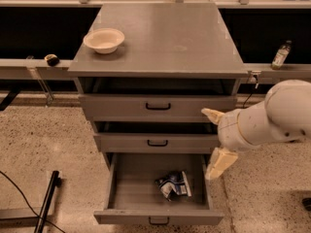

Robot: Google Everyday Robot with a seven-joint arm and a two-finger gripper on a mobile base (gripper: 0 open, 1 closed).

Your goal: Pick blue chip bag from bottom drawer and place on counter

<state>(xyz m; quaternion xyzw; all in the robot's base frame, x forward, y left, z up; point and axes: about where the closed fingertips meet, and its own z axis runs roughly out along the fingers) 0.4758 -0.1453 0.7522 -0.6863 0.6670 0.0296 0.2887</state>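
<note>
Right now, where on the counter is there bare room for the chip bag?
The counter is bare right of the cream bowl, which sits near its left edge, and along the front. In the bottom drawer, the blue chip bag lies right of centre; the left half is bare. The tool hangs outside its right wall.

Warm, dimmish light is falling from above, paling the counter; its overhang is shading the recess beneath. The bottom drawer is sitting murky. The gripper, fingers apart above that drawer's right side, is glowing cream.
</note>
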